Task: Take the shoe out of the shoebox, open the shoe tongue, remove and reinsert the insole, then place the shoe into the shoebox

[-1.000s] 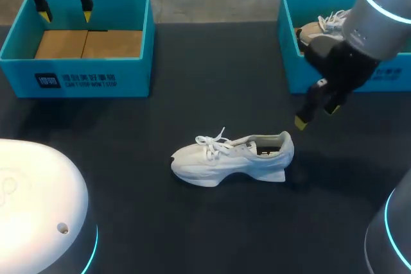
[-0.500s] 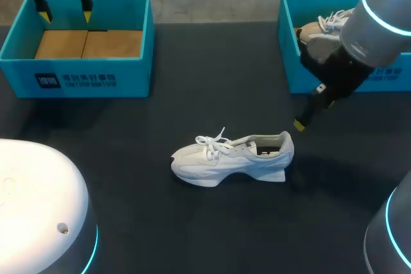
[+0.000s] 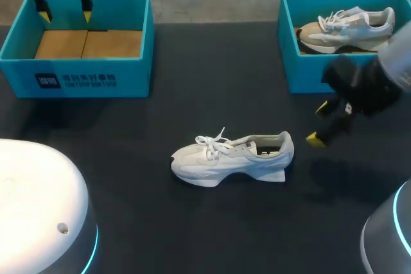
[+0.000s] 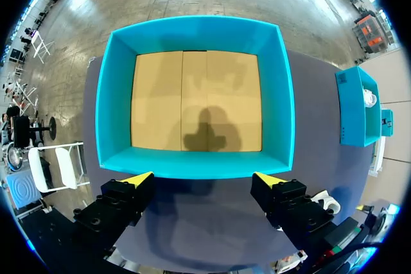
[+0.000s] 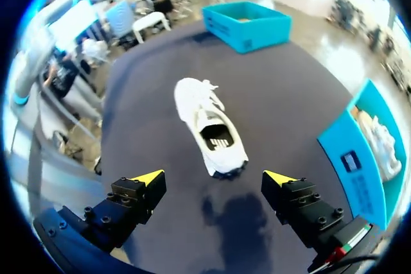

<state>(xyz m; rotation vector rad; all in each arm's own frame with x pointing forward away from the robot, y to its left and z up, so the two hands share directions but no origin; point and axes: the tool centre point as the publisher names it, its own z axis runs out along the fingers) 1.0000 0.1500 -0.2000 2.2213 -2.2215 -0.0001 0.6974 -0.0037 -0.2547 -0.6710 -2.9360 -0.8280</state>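
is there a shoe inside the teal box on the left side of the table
No, the teal cardboard shoebox shows only its bare tan floor.

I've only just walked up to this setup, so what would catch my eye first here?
A white shoe stands alone on its sole in the middle of the table, with the open right gripper just off its heel. At the far corners sit teal boxes: the left shoebox is empty, the open left gripper over its far side; the right shoebox holds a second shoe.
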